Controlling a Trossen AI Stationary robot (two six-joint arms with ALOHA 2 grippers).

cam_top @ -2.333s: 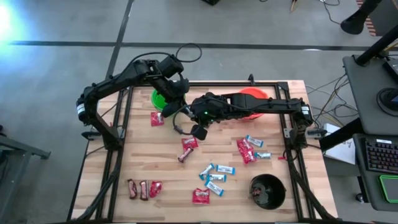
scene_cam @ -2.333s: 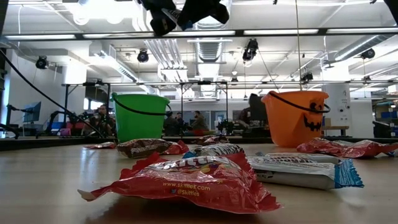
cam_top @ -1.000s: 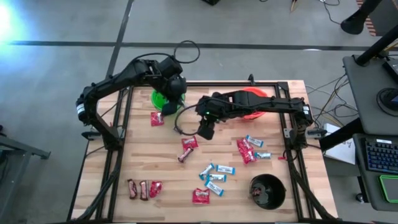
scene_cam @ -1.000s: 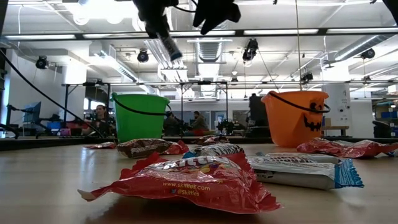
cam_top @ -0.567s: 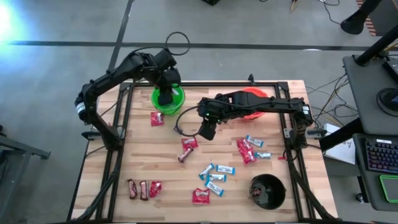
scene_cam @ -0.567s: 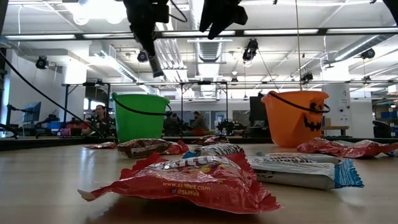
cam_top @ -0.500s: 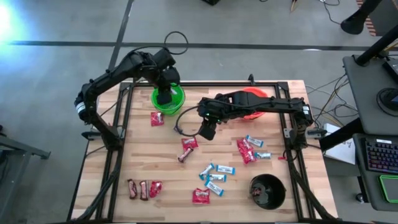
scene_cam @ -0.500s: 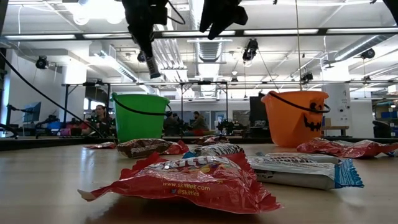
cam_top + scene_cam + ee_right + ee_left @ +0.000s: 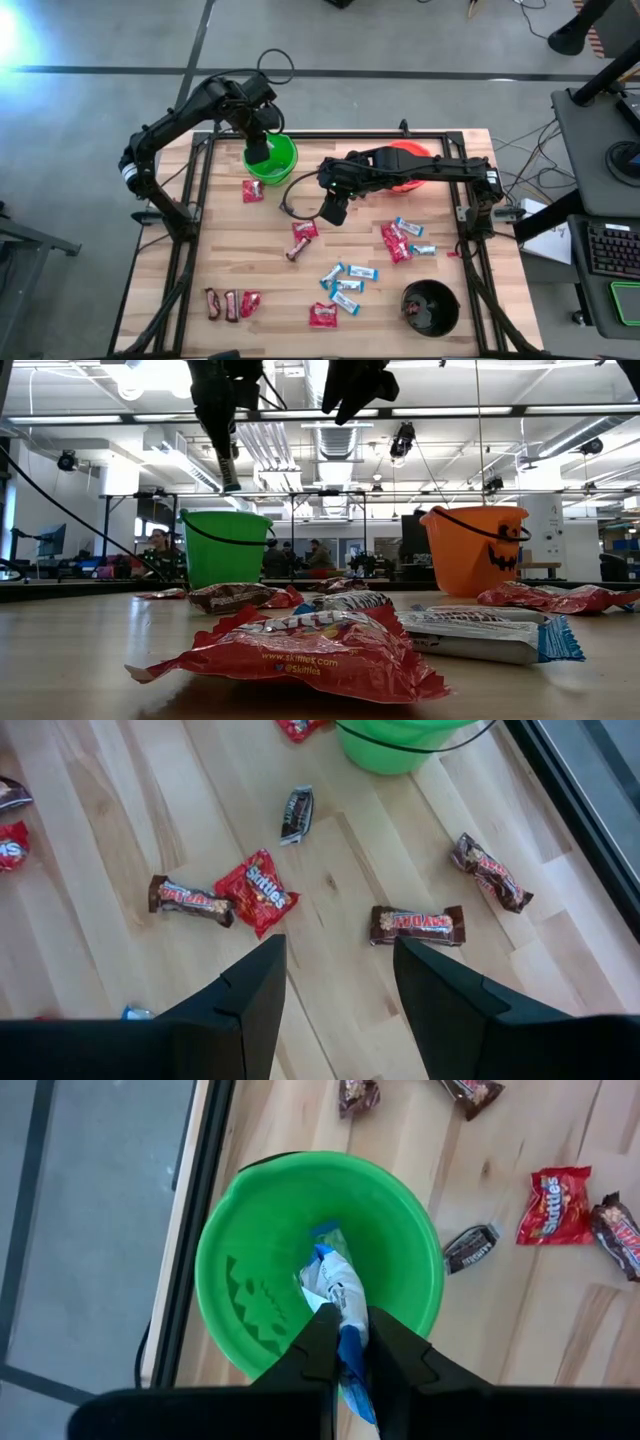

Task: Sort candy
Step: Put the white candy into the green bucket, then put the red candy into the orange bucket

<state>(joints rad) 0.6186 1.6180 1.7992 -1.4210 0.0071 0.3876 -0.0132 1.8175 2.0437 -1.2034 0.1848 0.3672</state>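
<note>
Landmark: the green bucket stands at the far left part of the wooden table.
Left gripper: the left gripper hangs directly above the green bucket's mouth, fingers clenched on a light-blue-and-white bar that dangles over the bucket's inside.
Right gripper: the right gripper hovers above the table, to the right of the green bucket and nearer the table's middle; its fingers are spread apart and hold nothing.
Candy near the bucket: a red packet lies just in front of the green bucket; a red packet beside a dark brown bar lies farther toward the middle.
Candy farther off: a cluster of blue-and-white bars lies well away from the green bucket, toward the black bucket.
Other bucket: an orange bucket stands to the right of the green bucket, along the same far edge.
</note>
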